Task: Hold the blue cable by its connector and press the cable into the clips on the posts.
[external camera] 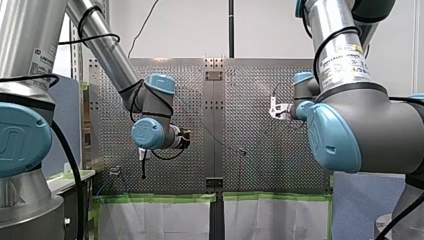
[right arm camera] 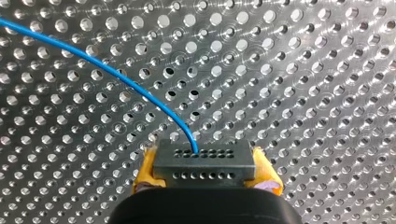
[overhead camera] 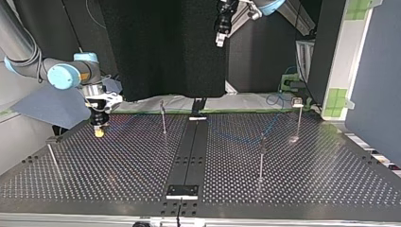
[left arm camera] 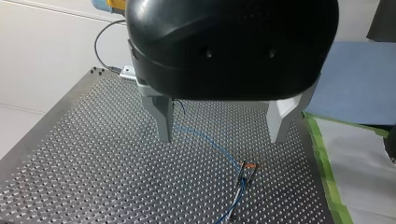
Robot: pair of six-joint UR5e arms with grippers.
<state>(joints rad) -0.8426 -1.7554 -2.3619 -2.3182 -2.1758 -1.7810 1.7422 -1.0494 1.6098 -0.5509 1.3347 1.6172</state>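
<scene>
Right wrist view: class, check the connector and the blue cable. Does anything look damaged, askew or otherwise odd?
Nothing stands out. The grey connector sits square between the yellow pads of my right gripper, and the blue cable leaves one of its holes in a smooth curve, with no kink or fraying visible.

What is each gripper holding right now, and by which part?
My right gripper clamps the blue cable by its connector; my left gripper is open and empty.
</scene>
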